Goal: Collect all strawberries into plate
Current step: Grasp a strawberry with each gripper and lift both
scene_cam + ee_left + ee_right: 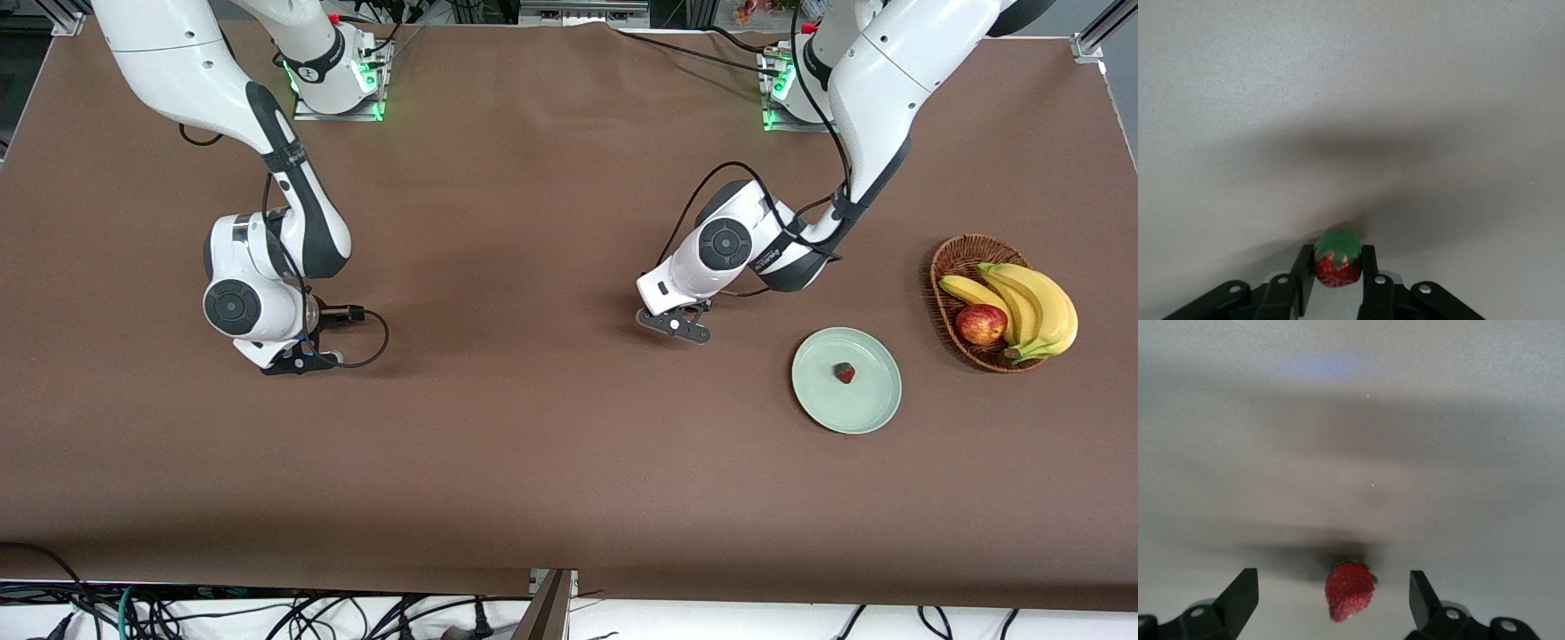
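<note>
My left gripper (673,325) is low over the table, toward the right arm's end from the plate (867,404). In the left wrist view it (1337,259) is shut on a strawberry (1337,265) with its green top showing. My right gripper (298,360) is low over the table at the right arm's end. In the right wrist view it (1333,588) is open around a second strawberry (1349,590) that lies on the table between the fingers. A third strawberry (844,372) lies in the pale green plate. The two strawberries at the grippers are hidden in the front view.
A wicker basket (953,260) with bananas (1036,307) and a red-yellow apple (981,324) stands beside the plate at the left arm's end. The brown table cloth (533,444) covers the table.
</note>
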You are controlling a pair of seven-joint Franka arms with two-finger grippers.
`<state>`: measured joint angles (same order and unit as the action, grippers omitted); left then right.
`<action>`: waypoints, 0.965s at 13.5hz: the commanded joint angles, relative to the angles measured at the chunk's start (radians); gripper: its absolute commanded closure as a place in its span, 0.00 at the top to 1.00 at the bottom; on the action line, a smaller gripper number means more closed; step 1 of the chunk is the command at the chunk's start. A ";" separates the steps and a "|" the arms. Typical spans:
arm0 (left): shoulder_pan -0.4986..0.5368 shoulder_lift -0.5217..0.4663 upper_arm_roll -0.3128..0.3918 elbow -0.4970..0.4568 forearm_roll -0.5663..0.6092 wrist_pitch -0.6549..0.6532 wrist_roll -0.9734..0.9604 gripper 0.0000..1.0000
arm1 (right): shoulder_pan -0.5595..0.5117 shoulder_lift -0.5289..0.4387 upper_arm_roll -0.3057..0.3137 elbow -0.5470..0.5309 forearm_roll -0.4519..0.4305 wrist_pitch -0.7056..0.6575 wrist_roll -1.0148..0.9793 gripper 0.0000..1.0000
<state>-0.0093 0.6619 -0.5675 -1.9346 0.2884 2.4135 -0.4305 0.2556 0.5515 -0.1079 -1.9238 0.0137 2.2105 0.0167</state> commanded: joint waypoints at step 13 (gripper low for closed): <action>0.294 -0.075 -0.003 0.180 0.020 -0.409 0.861 0.06 | -0.033 -0.032 0.004 -0.060 0.009 0.038 -0.107 0.20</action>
<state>0.2449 0.5596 -0.5581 -1.7795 0.2977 1.9962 0.2932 0.2321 0.5505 -0.1094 -1.9485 0.0141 2.2333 -0.0639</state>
